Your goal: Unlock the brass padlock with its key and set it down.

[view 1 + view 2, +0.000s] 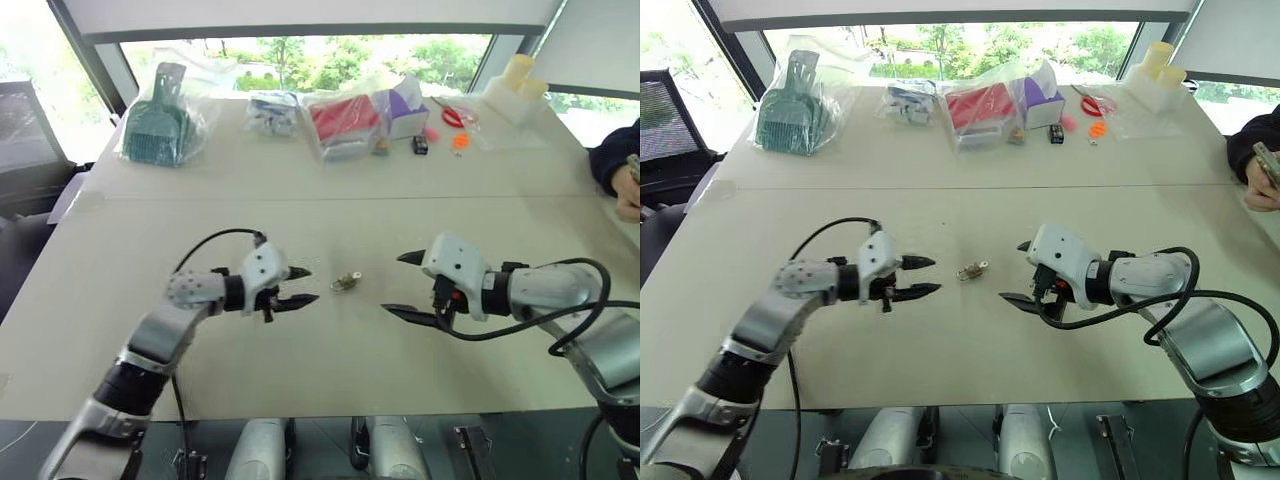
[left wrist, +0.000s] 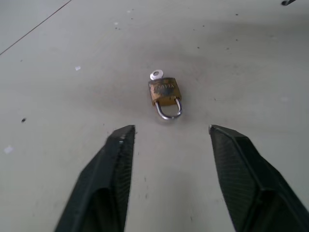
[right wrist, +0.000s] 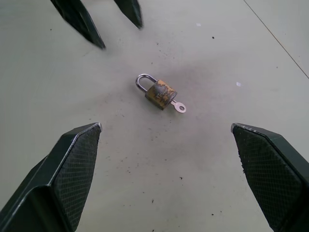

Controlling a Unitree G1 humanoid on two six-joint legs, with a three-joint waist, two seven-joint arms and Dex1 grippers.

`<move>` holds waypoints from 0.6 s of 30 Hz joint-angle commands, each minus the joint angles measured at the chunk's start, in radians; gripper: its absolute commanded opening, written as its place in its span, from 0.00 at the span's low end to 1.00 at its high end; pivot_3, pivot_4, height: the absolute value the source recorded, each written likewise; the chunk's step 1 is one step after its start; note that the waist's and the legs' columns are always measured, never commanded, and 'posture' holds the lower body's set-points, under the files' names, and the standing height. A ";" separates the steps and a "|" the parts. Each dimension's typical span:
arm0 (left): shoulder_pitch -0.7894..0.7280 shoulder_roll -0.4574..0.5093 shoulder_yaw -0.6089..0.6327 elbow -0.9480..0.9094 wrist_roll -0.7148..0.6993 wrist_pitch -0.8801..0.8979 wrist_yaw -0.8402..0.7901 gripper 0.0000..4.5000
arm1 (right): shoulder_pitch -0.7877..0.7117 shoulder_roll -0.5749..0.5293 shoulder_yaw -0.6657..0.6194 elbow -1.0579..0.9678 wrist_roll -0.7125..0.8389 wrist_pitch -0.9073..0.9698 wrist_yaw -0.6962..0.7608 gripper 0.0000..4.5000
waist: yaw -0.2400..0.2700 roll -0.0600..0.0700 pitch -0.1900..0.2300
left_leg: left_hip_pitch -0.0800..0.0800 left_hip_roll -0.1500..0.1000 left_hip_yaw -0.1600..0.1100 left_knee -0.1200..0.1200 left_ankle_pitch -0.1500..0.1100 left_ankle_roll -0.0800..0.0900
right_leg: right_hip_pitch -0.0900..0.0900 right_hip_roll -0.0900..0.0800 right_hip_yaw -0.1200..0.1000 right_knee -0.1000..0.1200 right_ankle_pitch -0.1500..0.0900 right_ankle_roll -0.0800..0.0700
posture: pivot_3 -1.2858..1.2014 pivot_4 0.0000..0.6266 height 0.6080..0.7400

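Brass padlock [image 1: 346, 282] lying on table [image 1: 330, 220], key [image 3: 178, 106] inserted, between left tool [image 1: 303, 285] and right tool [image 1: 404, 285], both gaping, empty, aimed inward.

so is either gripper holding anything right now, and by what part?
Nothing held. The padlock lies on the table with its key in it, between the open left gripper and open right gripper.

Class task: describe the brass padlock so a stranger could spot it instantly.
On the pale table, look at the bare stretch between the left gripper and right gripper. There lies the brass padlock: tiny, yellowish, with a silver shackle and a key in its base.
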 commanded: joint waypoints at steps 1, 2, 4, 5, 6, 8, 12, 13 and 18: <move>-0.034 -0.059 -0.040 0.051 0.069 -0.050 0.057 0.93 | 0.024 -0.009 -0.044 -0.060 0.006 0.017 -0.032 1.00 | -0.001 0.000 0.000 | 0.000 0.000 0.000 0.000 0.000 0.000 | 0.000 0.000 0.000 0.000 0.000 0.000 | 0.52 0.24 1.00; -0.040 -0.078 -0.048 0.080 0.092 -0.068 0.078 0.99 | 0.029 -0.009 -0.049 -0.073 0.013 0.025 -0.038 1.00 | -0.001 0.000 0.000 | 0.000 0.000 0.000 0.000 0.000 0.000 | 0.000 0.000 0.000 0.000 0.000 0.000 | 0.52 0.24 1.00; -0.049 -0.106 -0.067 0.131 0.130 -0.097 0.103 0.99 | 0.045 -0.016 -0.056 -0.089 0.015 0.032 -0.043 1.00 | -0.003 0.000 0.000 | 0.000 0.000 0.000 0.000 0.000 0.000 | 0.000 0.000 0.000 0.000 0.000 0.000 | 0.52 0.24 1.00; -0.052 -0.118 -0.076 0.153 0.145 -0.106 0.112 0.99 | 0.057 -0.024 -0.060 -0.093 0.011 0.031 -0.044 1.00 | -0.002 0.000 0.000 | 0.000 0.000 0.000 0.000 0.000 0.000 | 0.000 0.000 0.000 0.000 0.000 0.000 | 0.52 0.24 1.00; -0.054 -0.128 -0.081 0.172 0.156 -0.115 0.118 0.99 | 0.064 -0.029 -0.062 -0.097 0.008 0.031 -0.045 1.00 | -0.002 0.000 0.000 | 0.000 0.000 0.000 0.000 0.000 0.000 | 0.000 0.000 0.000 0.001 0.000 0.000 | 0.52 0.24 1.00; -0.061 -0.156 -0.081 0.207 0.179 -0.121 0.158 0.99 | 0.073 -0.030 -0.069 -0.104 0.010 0.034 -0.053 1.00 | 0.002 0.000 0.000 | 0.000 0.000 0.000 0.000 0.000 0.000 | 0.000 0.000 0.000 0.000 0.000 0.000 | 0.52 0.24 1.00; -0.079 -0.218 -0.071 0.272 0.203 -0.105 0.233 0.99 | 0.077 -0.026 -0.070 -0.116 0.014 0.039 -0.070 1.00 | 0.021 -0.001 -0.001 | 0.001 0.000 0.000 0.002 0.000 0.000 | 0.002 -0.001 0.000 -0.001 0.001 0.001 | 0.52 0.24 1.00; -0.081 -0.223 -0.071 0.278 0.207 -0.105 0.239 0.99 | 0.075 -0.025 -0.067 -0.115 0.013 0.039 -0.073 1.00 | 0.025 -0.001 -0.001 | 0.001 0.000 0.000 0.002 0.000 0.000 | 0.002 -0.001 0.000 -0.001 0.001 0.001 | 0.52 0.24 1.00; -0.081 -0.240 -0.078 0.289 0.208 -0.090 0.258 0.99 | 0.062 -0.022 -0.050 -0.108 0.009 0.030 -0.080 1.00 | 0.025 -0.001 -0.001 | 0.001 0.000 -0.001 0.002 0.000 0.001 | 0.002 -0.001 0.000 -0.001 0.001 0.000 | 0.52 0.24 1.00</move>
